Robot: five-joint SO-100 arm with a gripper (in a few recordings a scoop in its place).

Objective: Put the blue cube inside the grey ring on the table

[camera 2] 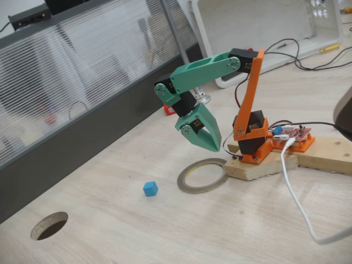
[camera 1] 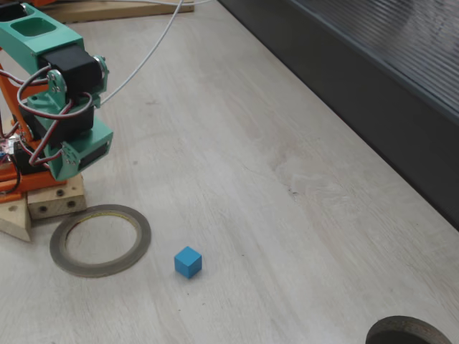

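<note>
One blue cube is seen on the table. One grey ring is counted. One dark hole is seen at the bottom right corner in a fixed view. One robot arm with one gripper is seen. One white cable and at least two wooden blocks are counted.

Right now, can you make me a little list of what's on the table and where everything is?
cube: blue cube sits on the table, outside the ring
ring: grey ring lies flat by the arm's wooden base, nothing inside it
gripper: green gripper hangs above the ring, holding nothing; it's shut
hole: a round hole in the table, away from the cube
</note>
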